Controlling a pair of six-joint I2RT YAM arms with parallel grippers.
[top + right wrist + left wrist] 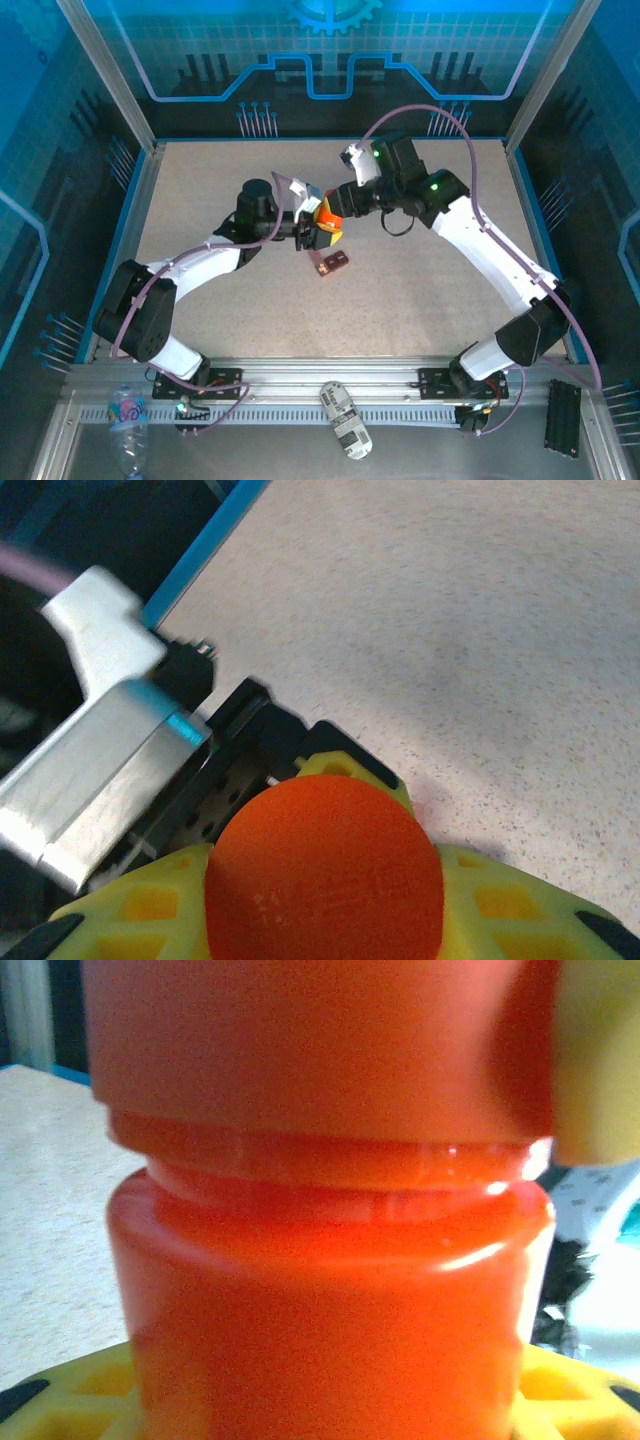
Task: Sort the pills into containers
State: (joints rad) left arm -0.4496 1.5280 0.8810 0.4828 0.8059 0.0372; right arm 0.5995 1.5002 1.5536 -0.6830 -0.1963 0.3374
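An orange pill bottle (326,222) stands upright above the middle of the table. My left gripper (316,236) is shut on its body (330,1300), with yellow fingers (80,1390) at both lower sides. My right gripper (325,880) reaches in from the right. Its yellow fingers (510,900) press both sides of the bottle's orange cap (325,870), which is on the bottle (320,1050). The dark red-brown tray of containers (333,263) lies flat on the table just in front of the bottle. The pills are hidden.
The speckled table (420,290) has blue raised edges. On the near rail in front of the arm bases lie a plastic water bottle (128,420), a white labelled bottle (345,420) and a black block (563,420).
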